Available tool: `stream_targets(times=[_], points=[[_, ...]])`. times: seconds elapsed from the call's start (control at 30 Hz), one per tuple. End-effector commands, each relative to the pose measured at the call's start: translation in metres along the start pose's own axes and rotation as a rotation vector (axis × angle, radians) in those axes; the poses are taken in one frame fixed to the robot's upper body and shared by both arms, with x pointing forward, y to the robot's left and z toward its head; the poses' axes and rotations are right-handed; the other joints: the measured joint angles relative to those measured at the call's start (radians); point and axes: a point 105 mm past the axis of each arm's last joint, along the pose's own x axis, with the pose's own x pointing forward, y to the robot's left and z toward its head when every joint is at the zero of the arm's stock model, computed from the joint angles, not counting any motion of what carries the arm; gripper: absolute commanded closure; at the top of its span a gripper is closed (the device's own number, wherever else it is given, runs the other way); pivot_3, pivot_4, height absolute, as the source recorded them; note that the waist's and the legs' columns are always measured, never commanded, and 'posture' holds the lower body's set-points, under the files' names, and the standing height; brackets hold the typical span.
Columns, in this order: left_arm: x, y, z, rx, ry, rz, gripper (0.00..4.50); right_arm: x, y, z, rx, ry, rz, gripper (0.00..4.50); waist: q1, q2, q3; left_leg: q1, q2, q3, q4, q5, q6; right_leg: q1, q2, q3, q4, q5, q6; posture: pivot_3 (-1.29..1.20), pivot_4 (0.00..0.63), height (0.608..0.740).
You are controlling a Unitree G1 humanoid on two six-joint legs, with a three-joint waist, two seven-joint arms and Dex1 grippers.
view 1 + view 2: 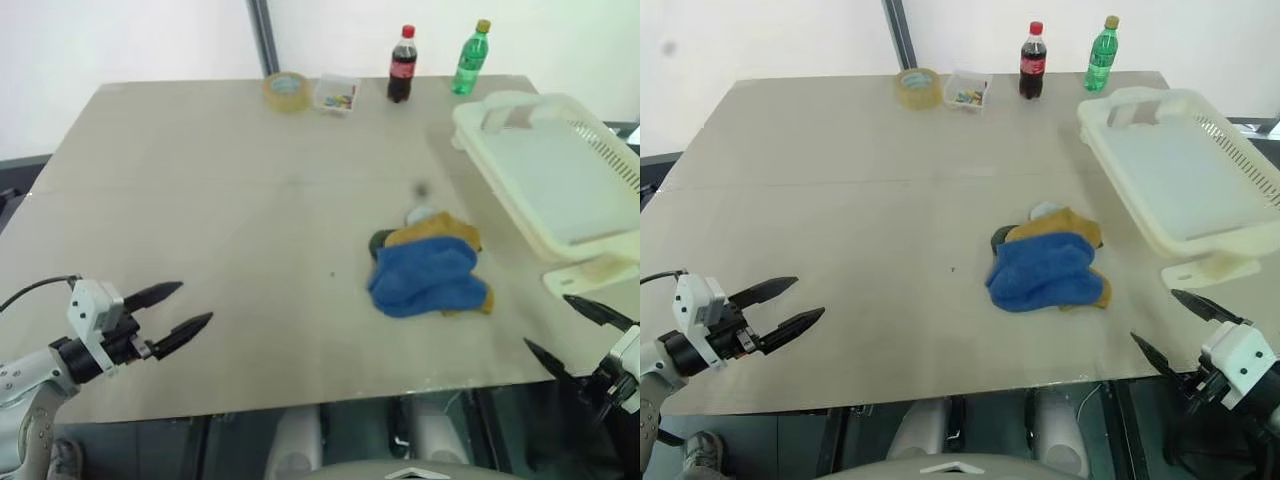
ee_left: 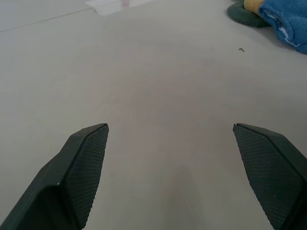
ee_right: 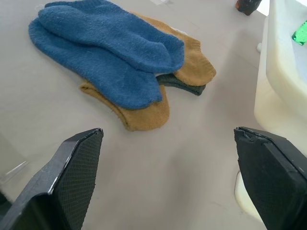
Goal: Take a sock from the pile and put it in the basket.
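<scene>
I see the table filling most of the frame. The basket sits at the upper right, tilted, its near end resting on a small stand. The pile of socks lies right of centre, blue ones on top of yellow, a dark green edge peeking out, well apart from both grippers. My left gripper hovers at the lower left, fingers spread wide, holding nothing. My right gripper sits at the lower right, also spread and empty.
</scene>
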Motion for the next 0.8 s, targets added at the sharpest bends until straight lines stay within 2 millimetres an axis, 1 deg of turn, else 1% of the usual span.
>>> stream_targets(times=[0.03, 0.13, 0.2, 0.23, 0.37, 0.43, 0.57, 0.63, 0.67, 0.7, 0.8], points=[[-0.007, 0.002, 0.005, 0.017, -0.004, 0.011, 0.06, -0.001, -0.006, 0.009, -0.031, -0.024, -0.006, 0.00, 0.002, 0.000, 0.000, 0.000, 0.000, 0.000, 0.000, 0.000, 0.000, 0.000, 0.000, 0.000, 0.000, 0.000, 0.000, 0.00, 0.150, 0.740], [-0.007, 0.000, 0.003, 0.011, -0.003, 0.015, 0.06, 0.008, -0.006, 0.013, -0.034, -0.039, 0.014, 0.00, -0.002, 0.000, 0.000, 0.001, 0.001, 0.001, 0.001, 0.000, 0.000, 0.000, 0.000, 0.000, 0.000, 0.000, 0.001, 0.00, 0.150, 0.740], [-0.002, -0.003, 0.006, 0.011, -0.010, 0.001, 0.06, 0.011, -0.008, 0.015, -0.034, -0.046, 0.018, 0.00, -0.002, 0.000, 0.000, 0.002, 0.001, 0.001, 0.004, 0.000, 0.000, 0.001, 0.000, 0.000, 0.001, 0.000, 0.001, 0.00, 0.150, 0.740], [-0.001, -0.004, 0.007, 0.012, -0.011, -0.005, 0.06, 0.012, -0.008, 0.015, -0.034, -0.047, 0.020, 0.00, -0.001, 0.000, 0.000, 0.002, 0.001, 0.000, 0.006, -0.002, -0.004, 0.001, 0.000, 0.000, 0.003, 0.000, 0.001, 0.00, 0.150, 0.740], [0.008, -0.009, 0.009, 0.023, -0.006, -0.039, 0.06, 0.015, -0.011, 0.017, -0.035, -0.055, 0.018, 0.00, 0.010, 0.000, 0.000, 0.002, 0.000, -0.001, 0.009, -0.003, -0.005, 0.001, -0.001, 0.000, 0.007, 0.000, 0.001, 0.00, 0.150, 0.740], [0.017, -0.014, 0.015, 0.039, -0.026, -0.081, 0.06, 0.018, -0.012, 0.020, -0.040, -0.070, 0.021, 0.00, 0.017, 0.000, 0.000, 0.003, 0.000, -0.001, 0.010, -0.003, -0.005, 0.001, -0.001, 0.000, 0.009, 0.000, 0.001, 0.00, 0.150, 0.740], [0.043, -0.028, 0.023, 0.008, 0.006, -0.172, 0.06, 0.028, -0.009, 0.029, -0.044, -0.119, 0.044, 0.00, 0.018, 0.000, 0.000, 0.003, 0.000, -0.002, 0.010, -0.002, -0.004, 0.001, 0.000, 0.000, 0.011, 0.000, 0.001, 0.00, 0.150, 0.740], [0.068, -0.041, 0.034, -0.009, -0.026, -0.262, 0.06, 0.037, 0.000, 0.038, -0.054, -0.152, 0.099, 0.00, 0.018, 0.001, 0.000, 0.003, 0.000, -0.002, 0.010, -0.002, -0.004, 0.001, 0.000, 0.001, 0.012, 0.000, 0.001, 0.00, 0.150, 0.740], [0.081, -0.047, 0.039, -0.014, -0.048, -0.289, 0.06, 0.041, 0.005, 0.041, -0.057, -0.164, 0.126, 0.00, 0.020, 0.001, -0.001, 0.003, 0.000, -0.001, 0.011, 0.000, 0.000, 0.001, 0.000, 0.002, 0.013, 0.000, 0.001, 0.00, 0.150, 0.740], [0.094, -0.055, 0.043, -0.016, -0.064, -0.323, 0.06, 0.044, 0.012, 0.045, -0.066, -0.172, 0.162, 0.00, 0.021, 0.001, -0.001, 0.003, 0.000, -0.002, 0.011, 0.000, 0.000, 0.001, 0.000, 0.002, 0.013, 0.000, 0.001, 0.00, 0.150, 0.740], [0.126, -0.075, 0.051, -0.024, -0.086, -0.398, 0.06, 0.052, 0.026, 0.053, -0.081, -0.198, 0.214, 0.00, 0.023, 0.002, -0.002, 0.003, -0.002, -0.002, 0.014, 0.001, 0.000, 0.002, 0.000, 0.002, 0.014, 0.000, 0.001, 0.00, 0.150, 0.740]])
